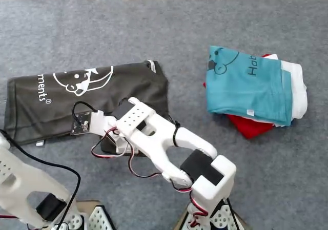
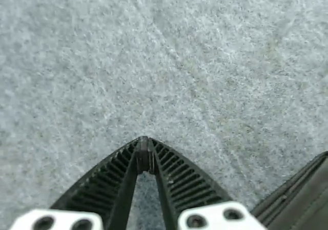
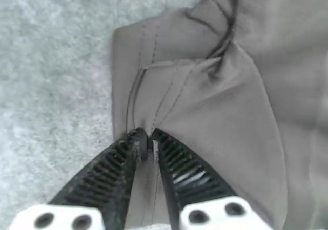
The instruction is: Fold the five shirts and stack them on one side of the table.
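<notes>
The dark shirt point(image 1: 87, 99) lies spread flat on the grey table cover point(image 1: 154, 30), charcoal in colour with a white drawing and white lettering on its upper side; its outline is roughly a wide rectangle, and its near edge is hidden by the arm above it. Well apart from the dark shirt, off its short end that lies away from the lettering, sits a pile of folded shirts: a teal shirt point(image 1: 246, 84) with a dark line drawing on top, a white shirt point(image 1: 297, 86) showing past its far edge, and a red shirt point(image 1: 248, 125) poking out beneath.

The right arm point(image 1: 154, 132) reaches over the dark shirt's near edge, red and black wires point(image 1: 102, 150) looping under it. The high view hides its fingertips, but the right wrist view shows them: the right gripper point(image 3: 148, 140) is closed, pinching a raised fold of the dark shirt point(image 3: 230, 112) beside a stitched hem, with creases running away from the pinch.

The left arm point(image 1: 25, 189) stands near the dark shirt's lettered end. In the left wrist view the left gripper point(image 2: 145, 158) is closed with its tips meeting and nothing between them, above bare grey cover; an edge of the dark shirt point(image 2: 302, 202) lies just beside it.
</notes>
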`<move>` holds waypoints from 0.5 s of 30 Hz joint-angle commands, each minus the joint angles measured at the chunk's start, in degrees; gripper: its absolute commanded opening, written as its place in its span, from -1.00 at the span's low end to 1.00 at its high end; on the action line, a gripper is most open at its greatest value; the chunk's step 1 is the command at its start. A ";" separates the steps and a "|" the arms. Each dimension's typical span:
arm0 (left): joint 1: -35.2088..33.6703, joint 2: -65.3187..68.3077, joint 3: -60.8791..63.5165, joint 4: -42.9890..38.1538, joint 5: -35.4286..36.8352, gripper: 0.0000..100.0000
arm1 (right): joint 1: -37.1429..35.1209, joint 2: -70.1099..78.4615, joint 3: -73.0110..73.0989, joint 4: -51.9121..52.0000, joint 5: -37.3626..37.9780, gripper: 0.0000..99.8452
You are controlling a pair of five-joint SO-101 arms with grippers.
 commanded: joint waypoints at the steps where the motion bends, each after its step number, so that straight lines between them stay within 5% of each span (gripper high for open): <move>1: -0.22 -0.79 -2.68 0.26 0.18 -0.94 | -1.32 -5.14 -3.12 1.76 -0.26 -0.97; 8: -0.22 -0.79 -2.68 0.26 0.18 -0.94 | -1.76 -6.29 -1.10 1.67 -0.53 -0.95; 15: -0.22 -0.79 -2.68 0.26 0.09 -0.94 | -1.76 -2.33 0.48 -0.09 -0.62 -0.56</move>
